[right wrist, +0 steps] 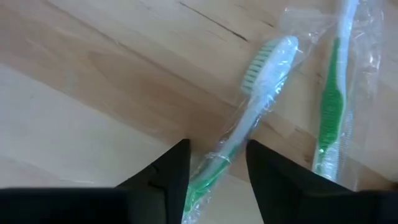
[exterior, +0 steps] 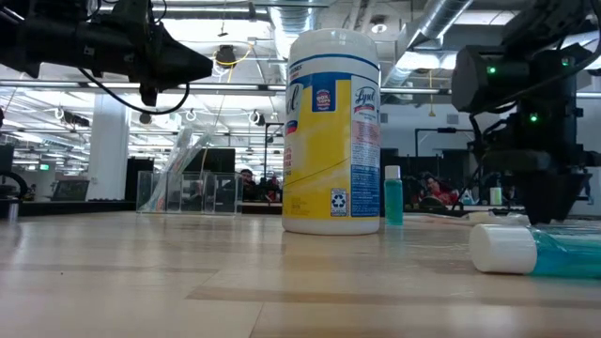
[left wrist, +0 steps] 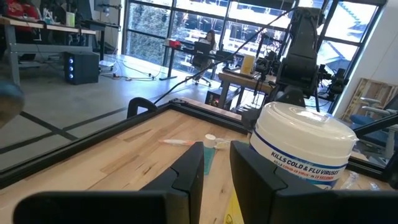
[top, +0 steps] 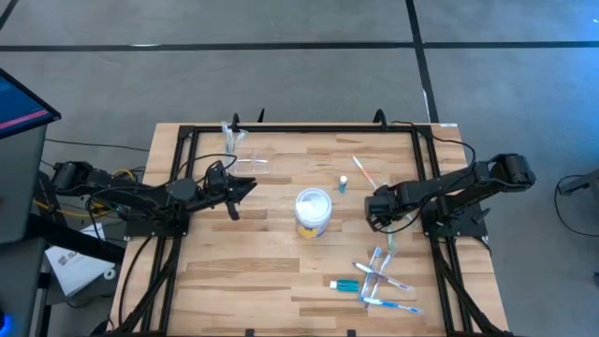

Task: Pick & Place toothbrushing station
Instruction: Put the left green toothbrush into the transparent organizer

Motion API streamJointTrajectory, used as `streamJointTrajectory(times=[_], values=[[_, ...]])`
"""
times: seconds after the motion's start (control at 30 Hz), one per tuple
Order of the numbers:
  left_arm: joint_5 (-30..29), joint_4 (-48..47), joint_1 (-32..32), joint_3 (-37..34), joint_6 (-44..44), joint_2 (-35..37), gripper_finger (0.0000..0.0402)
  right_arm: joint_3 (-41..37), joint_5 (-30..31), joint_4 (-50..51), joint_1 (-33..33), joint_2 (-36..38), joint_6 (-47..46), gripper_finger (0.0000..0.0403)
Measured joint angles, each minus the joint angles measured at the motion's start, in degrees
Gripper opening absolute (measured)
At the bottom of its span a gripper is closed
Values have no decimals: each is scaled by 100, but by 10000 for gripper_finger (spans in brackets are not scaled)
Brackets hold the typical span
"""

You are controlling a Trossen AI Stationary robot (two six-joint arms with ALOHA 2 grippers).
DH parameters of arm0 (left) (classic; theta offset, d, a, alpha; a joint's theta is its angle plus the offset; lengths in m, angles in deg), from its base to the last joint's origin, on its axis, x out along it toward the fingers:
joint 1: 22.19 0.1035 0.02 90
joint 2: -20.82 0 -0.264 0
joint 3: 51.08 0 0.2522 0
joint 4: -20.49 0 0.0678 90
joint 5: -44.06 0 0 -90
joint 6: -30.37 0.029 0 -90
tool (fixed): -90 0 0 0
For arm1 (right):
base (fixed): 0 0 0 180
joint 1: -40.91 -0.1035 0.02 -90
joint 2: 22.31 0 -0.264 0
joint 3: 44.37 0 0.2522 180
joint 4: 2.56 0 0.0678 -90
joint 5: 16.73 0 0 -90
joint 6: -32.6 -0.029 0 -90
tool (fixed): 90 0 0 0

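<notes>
Right gripper (right wrist: 216,163), open and empty, is poised astride a wrapped toothbrush (right wrist: 249,118); the slick wrapper may be pinched alone. Left gripper (left wrist: 216,165), part-open, holds nothing.

Yellow-banded white-lidded tub (exterior: 331,131), green-and-white toothbrush (right wrist: 249,118), teal small bottle (exterior: 392,195), pale wooden table (top: 253,271).

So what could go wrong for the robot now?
The right gripper is open right over a toothbrush in a clear wrapper. The slippery wrapper might slide out when the fingers close. Another wrapped toothbrush lies just beside it, so the gripper could bump it or catch its wrapper too. The big wipes tub stands between the brushes and the clear plastic stand, so a low carry might knock it over.
</notes>
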Motion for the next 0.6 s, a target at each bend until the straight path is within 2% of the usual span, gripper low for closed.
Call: streamJointTrajectory(times=[0.2,0.5,0.6], values=[[0,13,-2,0,0,0,74,-8,9,-53,20,0,13,114],[0,13,-1,0,-2,0,74,-8,70,-128,22,-7,35,17],[-1,13,0,0,-2,0,74,-9,75,-118,22,23,37,16]])
